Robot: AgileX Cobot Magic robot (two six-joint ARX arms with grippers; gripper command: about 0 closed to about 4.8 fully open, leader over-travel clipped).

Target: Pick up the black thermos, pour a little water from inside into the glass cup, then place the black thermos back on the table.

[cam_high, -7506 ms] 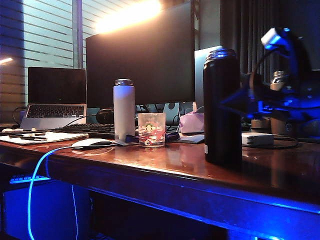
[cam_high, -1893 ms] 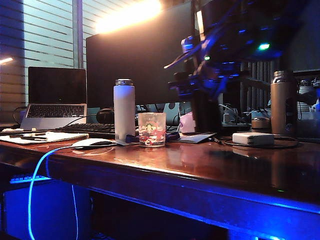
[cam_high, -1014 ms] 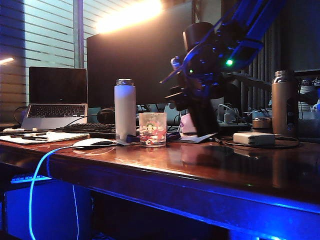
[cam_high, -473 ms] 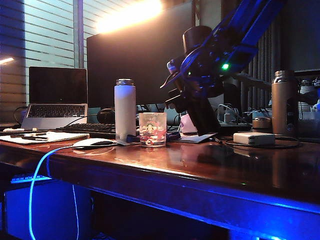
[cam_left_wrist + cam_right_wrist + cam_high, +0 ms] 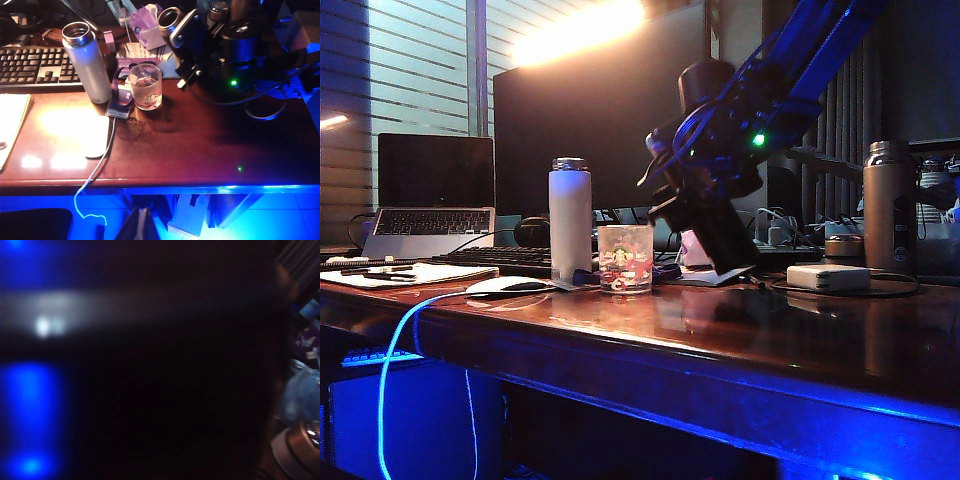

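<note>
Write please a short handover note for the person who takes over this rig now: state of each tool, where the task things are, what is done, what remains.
Right tool: shut on the tall matte black thermos, held in the air and tilted, its mouth leaning toward the short clear glass cup.
Left tool: shut and empty; its wrist camera looks down on the table from above.
Glass cup: upright on the glossy reddish-brown wooden table, beside the white bottle.
Done: thermos picked up and brought beside the cup.
Left: pour a little water, then set the thermos back.

Black thermos [image 5: 715, 225], clear glass cup [image 5: 623, 258] with green-white logo, reddish-brown table [image 5: 740, 330].
</note>
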